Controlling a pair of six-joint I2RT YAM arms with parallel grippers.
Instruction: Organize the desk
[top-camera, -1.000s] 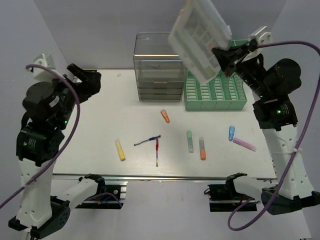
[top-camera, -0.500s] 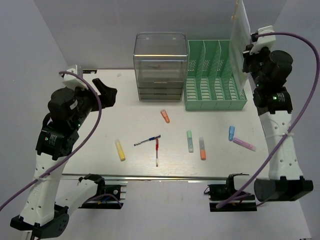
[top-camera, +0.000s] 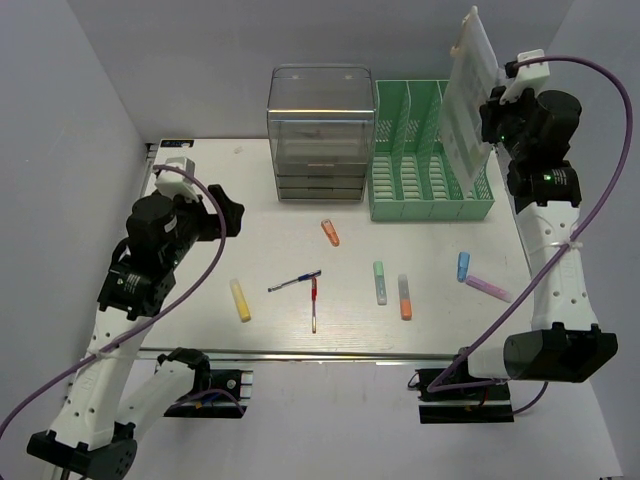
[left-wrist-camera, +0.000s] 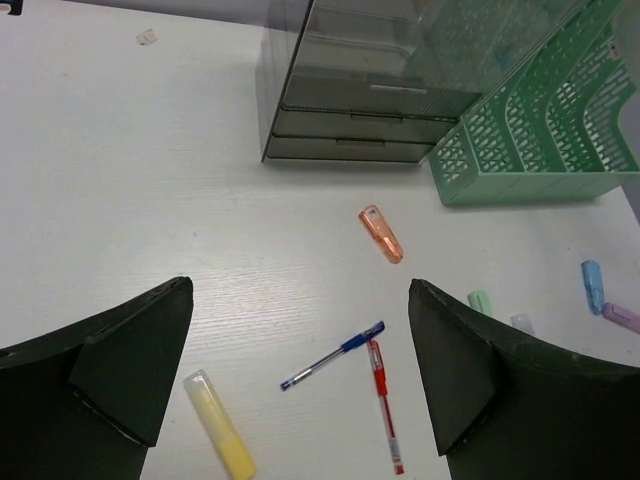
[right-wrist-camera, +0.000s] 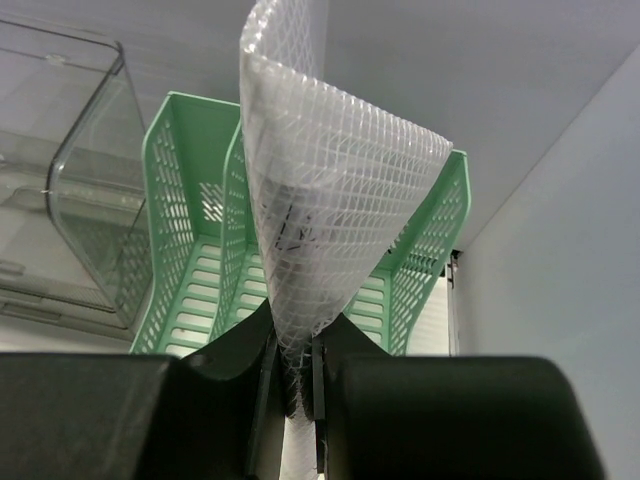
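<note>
Mesh pouch (top-camera: 468, 100) is pinched in my right gripper (right-wrist-camera: 293, 372) over the file rack (top-camera: 430, 195) at the desk (top-camera: 200, 300) far right corner; my left gripper (left-wrist-camera: 298, 300) gapes empty; pens (top-camera: 296, 282) and highlighters (top-camera: 241, 300) lie unsorted, so I judge it barely started

Seen from the right wrist, the mesh pouch (right-wrist-camera: 330, 190) masks the middle slots of the green rack (right-wrist-camera: 185, 210), its dark contents illegible; from the left wrist, the purple marker (left-wrist-camera: 624, 317) is cut off at the right edge.

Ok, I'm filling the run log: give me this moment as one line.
left gripper: open, empty | right gripper: shut on mesh pouch at green file rack | desk: pens, highlighters loose
</note>
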